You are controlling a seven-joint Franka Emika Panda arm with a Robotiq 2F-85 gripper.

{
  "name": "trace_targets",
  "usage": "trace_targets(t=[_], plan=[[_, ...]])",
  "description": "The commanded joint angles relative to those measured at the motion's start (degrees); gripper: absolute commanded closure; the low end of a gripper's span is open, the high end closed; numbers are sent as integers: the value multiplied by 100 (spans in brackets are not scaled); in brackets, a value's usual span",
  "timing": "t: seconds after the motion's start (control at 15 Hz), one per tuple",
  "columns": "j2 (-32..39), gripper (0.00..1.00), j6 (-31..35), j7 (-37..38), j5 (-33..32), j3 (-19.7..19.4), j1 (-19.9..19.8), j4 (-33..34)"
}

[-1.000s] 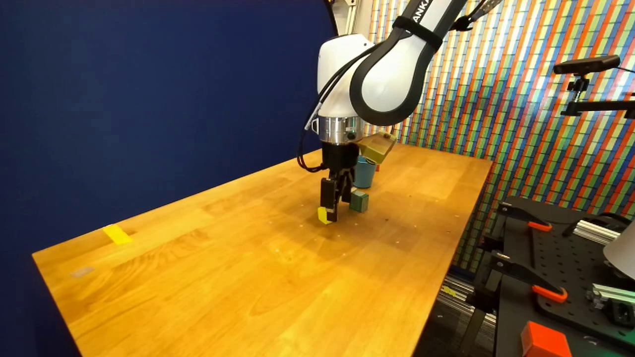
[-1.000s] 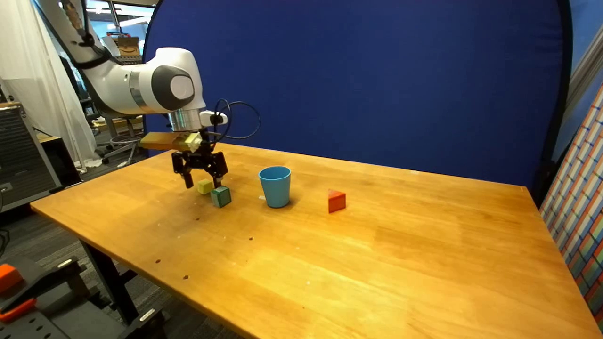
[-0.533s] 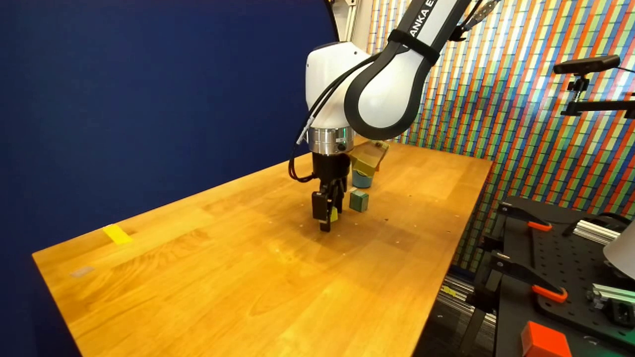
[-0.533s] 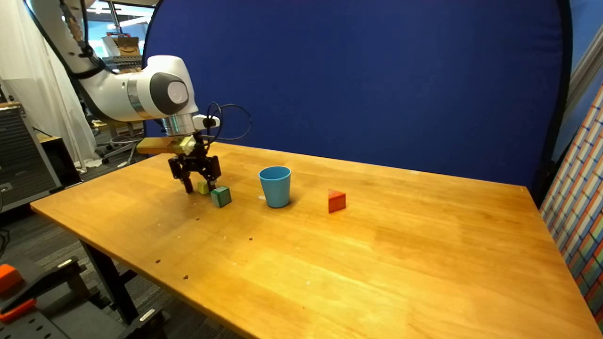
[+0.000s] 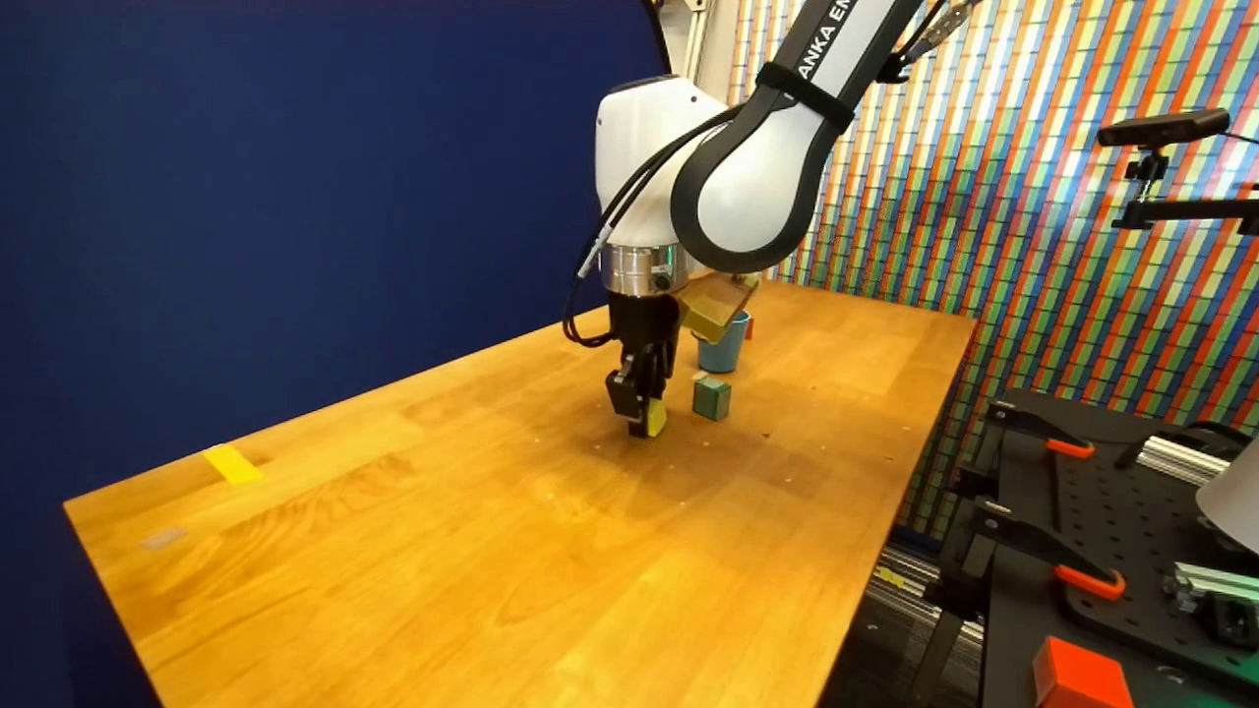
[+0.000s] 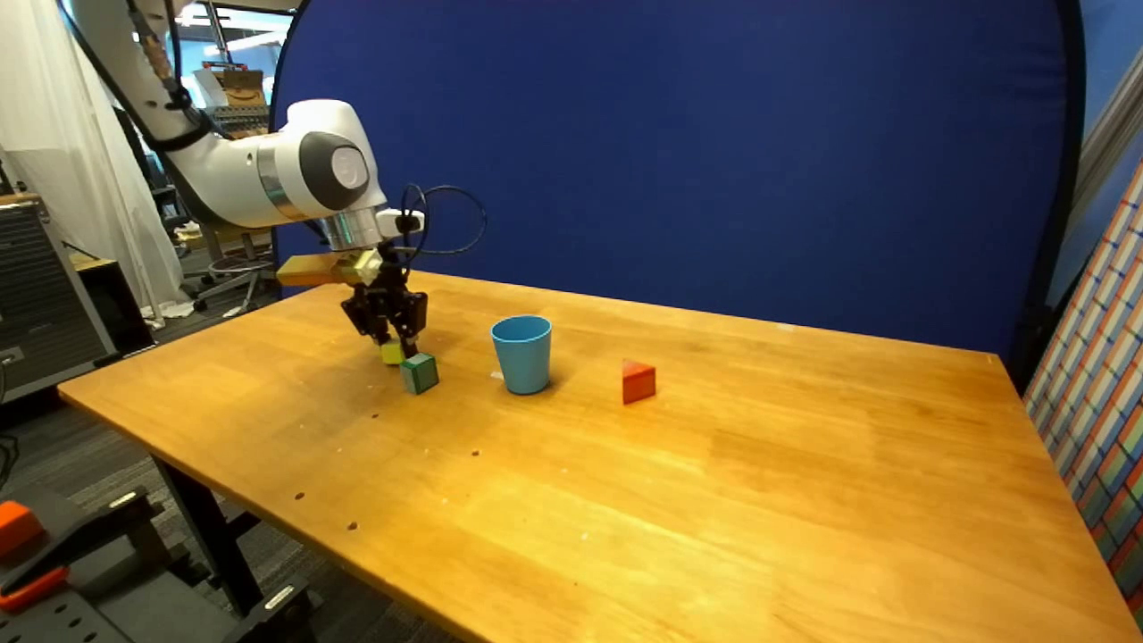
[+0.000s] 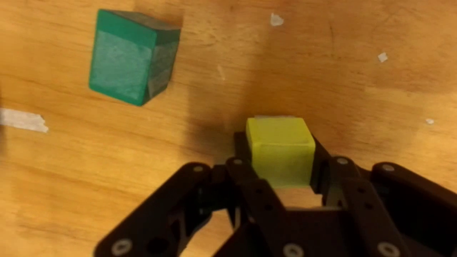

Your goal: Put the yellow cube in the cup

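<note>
- Yellow cube (image 7: 281, 153): flat matt faces, softly rounded edges, in the lower half of the wrist view, a little right of the middle. It sits between the jaws of the gripper (image 7: 281, 151); whether its underside touches the table (image 6: 714, 500) cannot be told.
- Black, with round pale screw heads on its links, the gripper is clamped on the yellow cube, one jaw against each side. The links come in from the bottom edge of the wrist view and splay outward.
- Green cube (image 7: 125, 64): upper left of the wrist view, near the yellow cube but apart from it, a paler, chalky-looking patch on the face turned to the camera.
- Cup (image 6: 524, 362): light blue, smooth, round, narrowing to its base; it stands upright just left of the middle in an exterior view.
- Red block (image 6: 638, 384): wedge-like, right of the cup and apart from it.
- Table: wood with visible grain, small dark holes, and a ragged pale strip (image 7: 23, 120) at the left edge of the wrist view.
- Arm (image 5: 748, 202): smooth white shells with black trim, reaching in from the upper right in an exterior view, bending, then pointing down below a silver ring (image 5: 643, 270). A yellowish box (image 5: 715, 307) juts out there, covering part of the cup's rim.
</note>
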Motion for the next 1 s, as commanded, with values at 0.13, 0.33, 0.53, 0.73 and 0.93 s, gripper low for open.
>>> trace_targets(t=[0.13,0.33,0.53,0.73,0.93], plan=[[-732,86,-73,931,-604,-820,287,-402],[-1135,86,-205,1452,-1186,-1185,360,-432],[-1442,86,-331,1938,-1729,-1292,275,-427],[-1722,86,-512,2518,-2219,-1299,154,-582],[-1922,86,-727,3051,-2665,-1192,-58,-728]])
